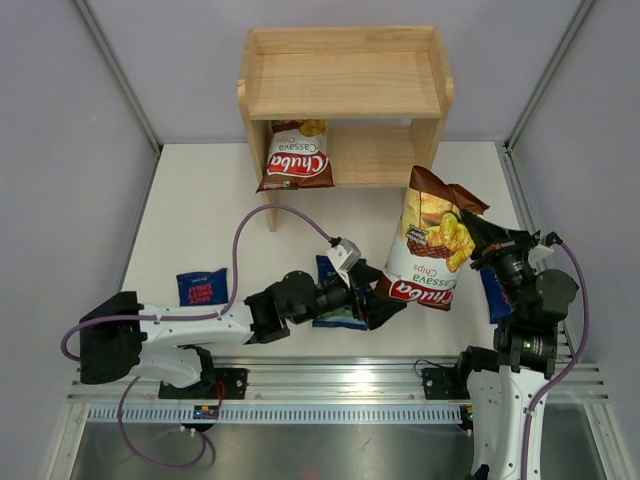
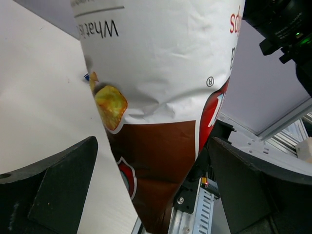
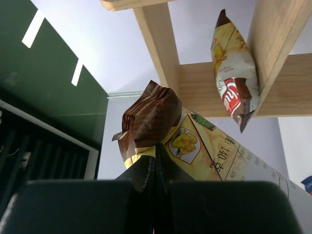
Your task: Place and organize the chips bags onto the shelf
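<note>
The glossy brown-and-white Chuba chips bag (image 1: 432,248) hangs above the white counter (image 1: 200,200), near and right of the light wooden two-tier shelf (image 1: 345,85). One crimped end is clamped in the right end effector (image 1: 474,242). The left end effector (image 1: 385,305) stands apart, straddling the bag's lower end. It would do well to close there gently, then both should carry the bag in beside the matching bag (image 1: 296,157) on the lower tier.

Top view: one small dark blue glossy bag (image 1: 326,270) sits mostly under the left arm (image 1: 200,325), print unreadable. A second dark blue bag (image 1: 493,295) is just a sliver between the hanging brown-and-white Chuba chips bag (image 1: 430,250) and the right arm (image 1: 535,320). Left wrist view crops that Chuba bag's top; right wrist view crops the light-wood shelf (image 3: 195,90) at its top and right edges.
</note>
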